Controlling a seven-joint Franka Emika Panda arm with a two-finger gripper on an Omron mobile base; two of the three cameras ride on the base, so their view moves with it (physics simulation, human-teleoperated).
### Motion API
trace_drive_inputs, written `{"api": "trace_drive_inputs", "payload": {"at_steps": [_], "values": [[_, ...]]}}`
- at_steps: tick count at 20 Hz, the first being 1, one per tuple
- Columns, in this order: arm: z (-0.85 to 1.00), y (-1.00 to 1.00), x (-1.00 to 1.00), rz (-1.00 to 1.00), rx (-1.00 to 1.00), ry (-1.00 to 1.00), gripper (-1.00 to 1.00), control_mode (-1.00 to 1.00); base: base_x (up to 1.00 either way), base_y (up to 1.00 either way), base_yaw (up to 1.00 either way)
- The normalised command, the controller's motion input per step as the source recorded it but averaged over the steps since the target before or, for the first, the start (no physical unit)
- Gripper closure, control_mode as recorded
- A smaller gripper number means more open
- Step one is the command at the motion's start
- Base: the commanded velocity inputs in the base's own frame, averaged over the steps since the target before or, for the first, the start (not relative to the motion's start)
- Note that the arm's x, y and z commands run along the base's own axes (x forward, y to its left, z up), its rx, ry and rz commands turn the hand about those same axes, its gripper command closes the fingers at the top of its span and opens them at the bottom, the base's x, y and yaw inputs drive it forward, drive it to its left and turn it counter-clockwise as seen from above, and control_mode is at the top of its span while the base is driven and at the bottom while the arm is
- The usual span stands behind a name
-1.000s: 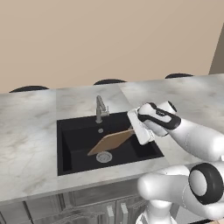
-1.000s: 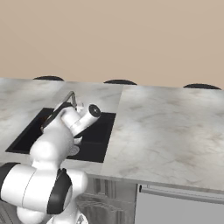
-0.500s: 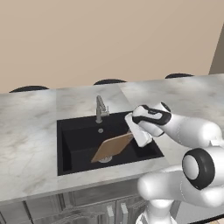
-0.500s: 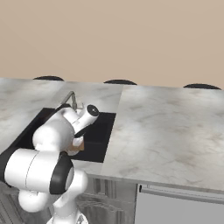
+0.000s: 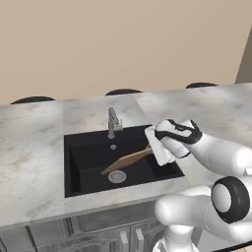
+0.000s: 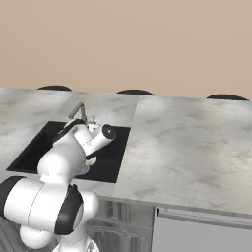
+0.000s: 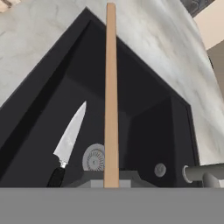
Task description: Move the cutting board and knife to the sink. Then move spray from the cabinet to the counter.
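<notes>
I have the hand [image 5: 153, 148] clamped on the flat light-brown wooden cutting board [image 5: 129, 160], tilted down inside the black sink [image 5: 74, 165], where the black-handled, silver-bladed knife [image 7: 68, 142] already lies beside the drain — releasing the board, then fetching the spray, remains.

A grey-white marbled counter [image 5: 34, 147] carries a black sink [image 5: 88, 157] with a grey faucet [image 5: 113, 123] at its back rim. On the sink floor a knife [image 7: 69, 141] lies beside the round drain [image 7: 93, 158], its blade pointing away from the faucet side.
</notes>
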Motion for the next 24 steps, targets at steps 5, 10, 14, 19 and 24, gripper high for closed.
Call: {"api": "trace_drive_inputs", "payload": {"at_steps": [5,10,14,19,24], "values": [[-0.01,0.02,0.08,0.00,0.00,-0.06,1.00,-1.00,0.00,0.00,0.00],[-0.13,0.09,0.19,0.00,0.00,0.00,1.00,-1.00,0.00,0.00,0.00],[-0.30,0.07,0.21,0.00,0.00,0.00,1.00,-1.00,0.00,0.00,0.00],[-0.32,0.08,0.23,0.00,-0.03,0.00,1.00,-1.00,0.00,0.00,0.00],[-0.32,0.01,0.09,0.00,-0.08,0.01,1.00,-1.00,0.00,0.00,0.00]]}}
